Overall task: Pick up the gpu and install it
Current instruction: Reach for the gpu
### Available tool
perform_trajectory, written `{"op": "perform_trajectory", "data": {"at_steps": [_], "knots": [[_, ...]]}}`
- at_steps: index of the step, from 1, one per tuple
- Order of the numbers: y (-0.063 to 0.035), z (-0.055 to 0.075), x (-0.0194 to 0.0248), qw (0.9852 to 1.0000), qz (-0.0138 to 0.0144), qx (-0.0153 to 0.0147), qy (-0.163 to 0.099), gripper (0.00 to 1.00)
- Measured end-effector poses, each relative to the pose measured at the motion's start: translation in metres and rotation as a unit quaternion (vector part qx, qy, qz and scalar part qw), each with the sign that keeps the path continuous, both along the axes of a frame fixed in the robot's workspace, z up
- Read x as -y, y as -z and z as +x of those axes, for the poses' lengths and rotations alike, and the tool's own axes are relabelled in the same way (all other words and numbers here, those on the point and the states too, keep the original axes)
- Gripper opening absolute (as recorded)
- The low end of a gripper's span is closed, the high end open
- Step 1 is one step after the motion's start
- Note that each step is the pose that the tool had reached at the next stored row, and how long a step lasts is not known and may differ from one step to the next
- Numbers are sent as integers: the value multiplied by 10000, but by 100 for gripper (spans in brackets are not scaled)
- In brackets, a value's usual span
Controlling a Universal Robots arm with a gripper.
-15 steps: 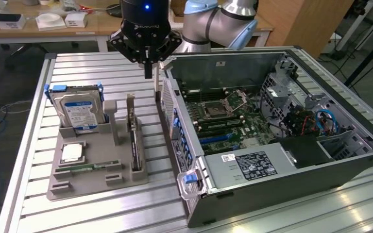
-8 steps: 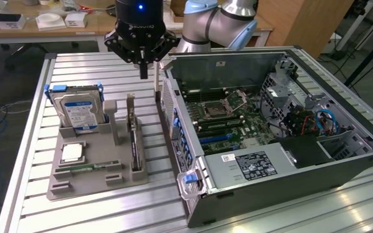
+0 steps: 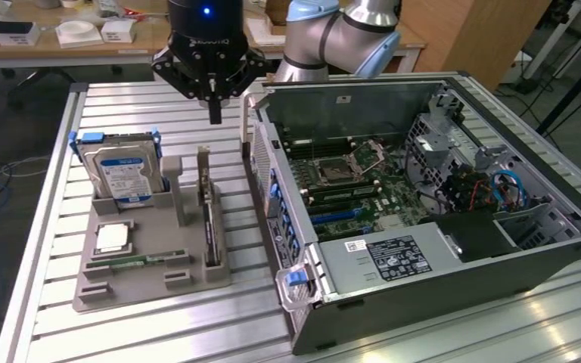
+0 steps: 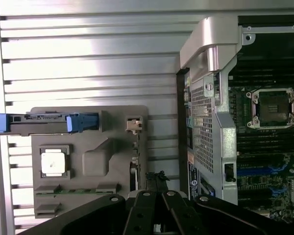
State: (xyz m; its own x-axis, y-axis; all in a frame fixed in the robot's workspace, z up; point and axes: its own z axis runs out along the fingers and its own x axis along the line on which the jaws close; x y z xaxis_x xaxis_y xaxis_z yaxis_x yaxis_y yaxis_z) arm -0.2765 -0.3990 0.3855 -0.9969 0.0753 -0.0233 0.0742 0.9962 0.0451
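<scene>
- The claw (image 3: 214, 113) (image 4: 156, 188) is clenched, its two fingers pressed together and pointing straight down; nothing is held between them.
- It hangs in the air above the slatted metal table (image 3: 139, 113), past the far end of the grey holder (image 3: 139, 291) (image 4: 98, 166) and beside the far corner of the computer case (image 3: 422, 302) (image 4: 210, 122); it touches nothing.
- The gpu (image 3: 208, 208) (image 4: 134, 147) stands on its long edge in a slot along the side of the holder that faces the case; it is upright, not yet lifted, and it is the thing nearest below the claw.
- In the same holder, towards the exterior view's left, a hard drive (image 3: 119, 174) (image 4: 44, 122) with a blue label stands upright in blue rails; nearer the camera a square silver chip (image 3: 115, 237) (image 4: 54, 163) lies flat in its pocket; just in front of that a narrow green memory stick (image 3: 134, 262) stands on its long edge.
- The case lies on its side just beside the holder, open at the top – the motherboard (image 3: 356, 185) (image 4: 269, 142) is in plain sight, with blue slots along its near edge.
- Card and case are near each other but apart.
</scene>
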Motion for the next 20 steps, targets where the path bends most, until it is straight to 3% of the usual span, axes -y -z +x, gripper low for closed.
{"op": "perform_trajectory", "data": {"at_steps": [12,20], "knots": [[5,-120,0,10000,0,0,0,11],[6,-123,0,10000,0,0,0,11]]}}
